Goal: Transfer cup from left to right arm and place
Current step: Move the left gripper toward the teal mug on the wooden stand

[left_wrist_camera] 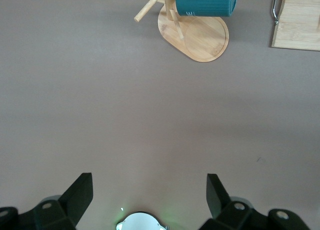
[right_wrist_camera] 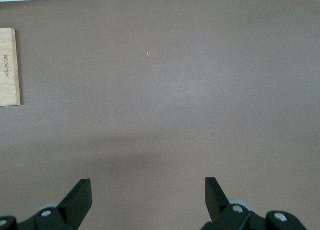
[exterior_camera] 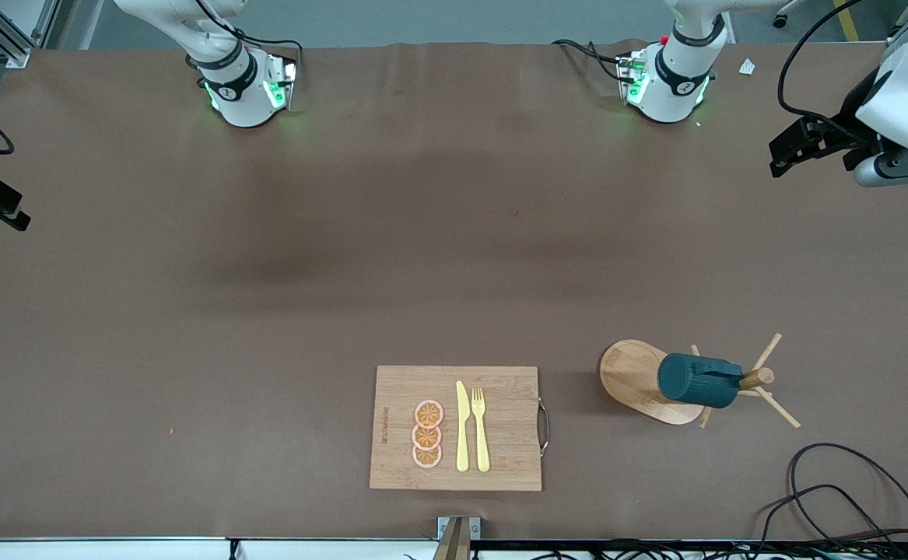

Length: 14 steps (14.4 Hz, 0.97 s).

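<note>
Both grippers are spread wide and hold nothing. Your left gripper [left_wrist_camera: 150, 195] hangs over bare brown table [exterior_camera: 267, 272] at the left arm's end, near the edge where the bases stand; in the front view you see that arm's wrist and gripper high up at the frame's side, so its exact spot over the table is hard to judge. Its two dark fingers [left_wrist_camera: 80, 192] stand well apart in the left wrist view. Your right gripper [right_wrist_camera: 148, 197] hangs over bare table toward the right arm's end, fingers [right_wrist_camera: 79, 195] equally parted, and that arm waits.

Look for the cup [exterior_camera: 699, 380] at the left arm's end of the table, close to the edge nearest the front camera. It hangs tipped on its side on a peg of the wooden mug rack [exterior_camera: 761, 379], above the rack's oval base [exterior_camera: 629, 373]. It is well apart from the left gripper, with open table between them, and much farther from the right gripper.

Beside the rack, toward the table's middle, lies a bamboo cutting board [exterior_camera: 500, 435] carrying a yellow knife [exterior_camera: 462, 428], a yellow fork [exterior_camera: 481, 428] and three orange slices [exterior_camera: 427, 434].
</note>
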Motion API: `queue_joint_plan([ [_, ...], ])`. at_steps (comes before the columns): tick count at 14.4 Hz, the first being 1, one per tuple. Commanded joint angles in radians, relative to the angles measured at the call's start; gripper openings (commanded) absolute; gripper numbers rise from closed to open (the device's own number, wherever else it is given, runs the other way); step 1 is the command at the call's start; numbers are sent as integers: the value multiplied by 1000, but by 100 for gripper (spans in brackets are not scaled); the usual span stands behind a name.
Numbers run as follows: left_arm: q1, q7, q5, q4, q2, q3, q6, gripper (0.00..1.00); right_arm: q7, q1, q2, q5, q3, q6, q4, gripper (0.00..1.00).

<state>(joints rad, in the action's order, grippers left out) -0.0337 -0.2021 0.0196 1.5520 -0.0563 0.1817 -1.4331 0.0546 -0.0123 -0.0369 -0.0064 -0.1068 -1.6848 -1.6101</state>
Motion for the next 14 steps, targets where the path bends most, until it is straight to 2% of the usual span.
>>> queue_joint_plan([
  [1, -8, 39, -12, -21, 9, -2, 0, 100, 10, -11, -26, -14, 10, -1, -27, 100],
  [6, -8, 44, -42, -33, 16, -1, -1, 100, 10, -11, -26, -14, 10, -1, -27, 100],
  [10, 3, 24, -61, -38, 76, 1, -13, 100, 10, -11, -26, -14, 10, -1, -25, 100],
  [12, -5, -18, -99, -111, 142, -1, -15, 100, 10, -11, -26, -14, 10, -1, -27, 100],
  [14, -46, -164, -173, -165, 206, -2, -15, 100, 10, -11, -26, -14, 10, -1, -27, 100],
])
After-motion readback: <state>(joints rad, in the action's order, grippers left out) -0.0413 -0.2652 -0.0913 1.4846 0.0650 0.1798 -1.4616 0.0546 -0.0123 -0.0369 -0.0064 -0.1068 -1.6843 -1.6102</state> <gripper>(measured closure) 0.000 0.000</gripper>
